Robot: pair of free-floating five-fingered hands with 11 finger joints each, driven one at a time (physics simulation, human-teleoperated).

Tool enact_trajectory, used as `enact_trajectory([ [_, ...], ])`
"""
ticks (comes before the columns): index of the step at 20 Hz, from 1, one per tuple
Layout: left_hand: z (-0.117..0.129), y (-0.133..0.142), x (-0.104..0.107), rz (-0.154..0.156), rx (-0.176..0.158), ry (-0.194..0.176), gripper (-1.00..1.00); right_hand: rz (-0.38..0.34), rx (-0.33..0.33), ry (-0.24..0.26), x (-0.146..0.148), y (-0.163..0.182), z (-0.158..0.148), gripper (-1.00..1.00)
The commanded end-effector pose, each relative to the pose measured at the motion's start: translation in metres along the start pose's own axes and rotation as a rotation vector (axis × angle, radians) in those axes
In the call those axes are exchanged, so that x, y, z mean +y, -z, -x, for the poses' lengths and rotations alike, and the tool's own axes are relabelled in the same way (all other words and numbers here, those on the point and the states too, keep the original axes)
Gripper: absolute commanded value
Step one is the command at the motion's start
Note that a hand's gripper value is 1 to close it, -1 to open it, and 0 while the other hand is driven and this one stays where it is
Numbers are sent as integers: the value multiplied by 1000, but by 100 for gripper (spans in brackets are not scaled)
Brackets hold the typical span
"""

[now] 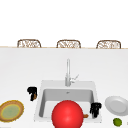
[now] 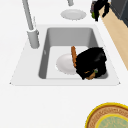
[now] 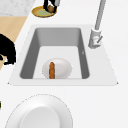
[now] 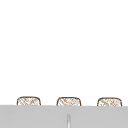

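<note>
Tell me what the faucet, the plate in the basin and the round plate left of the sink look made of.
Faucet: brushed metal, judging by its matte grey. Plate in the basin: likely glazed ceramic, plain white and smooth. Round plate: perhaps woven or painted, brown ring with yellow rim; unclear.

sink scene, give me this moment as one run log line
left hand left of sink, holding a small brown item | right hand at sink's right rim | brown sausage-like item on white plate in basin
</note>
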Motion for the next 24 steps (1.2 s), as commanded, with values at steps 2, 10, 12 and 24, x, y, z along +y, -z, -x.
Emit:
enact_trajectory([
  [2,-26,-27,1,-11,16,-40,100,0,0,0,0,0,0,0],
  [10,-76,-72,27,-5,4,-100,100,0,0,0,0,0,0,0],
  [12,-83,-87,24,-13,13,-82,100,0,0,0,0,0,0,0],
  [24,-112,-170,-32,-28,12,-44,100,0,0,0,0,0,0,0],
])
